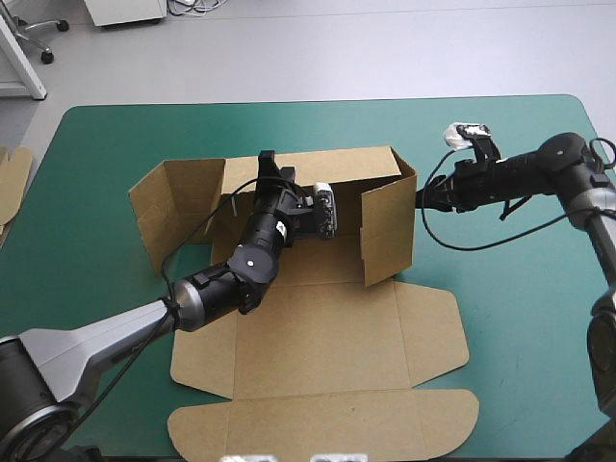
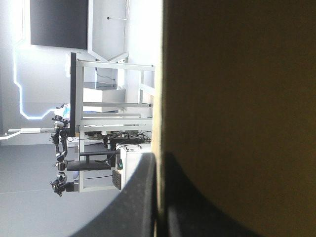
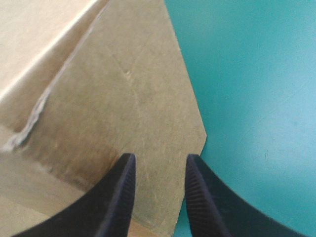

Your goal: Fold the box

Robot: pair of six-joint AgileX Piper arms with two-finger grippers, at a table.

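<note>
Box: the brown box (image 1: 318, 327) lies about the middle of the teal-green cover (image 1: 520, 289), half raised, and its back wall (image 1: 356, 166) stands upright
Side walls: the left wall (image 1: 178, 207) and the right wall (image 1: 390, 231) rise at either end of the back wall; we cannot tell whether their flaps are tucked
Lid: the lid (image 1: 327, 423) lies flat on the cover, across the box floor from the back wall
Left gripper: the left gripper (image 2: 159, 160) reaches over the floor to the back wall's top edge, its fingers (image 2: 140, 197) all but closed with the board's edge pinched between them
Right gripper: the right gripper (image 3: 158, 160) hangs outside the right wall, near that end of the back wall, its fingers narrowly apart and gripping nothing, with bare board ahead of them
Handling: we judge the board light, stiff across each panel and willing to bend only at its creases; its smooth face may slip, and a hard pinch could crush an edge
Where to hold: we would grip near a panel's free edge, clear of the slots
Spare board: the spare board (image 1: 12, 178) shows well to the left of the back wall
</note>
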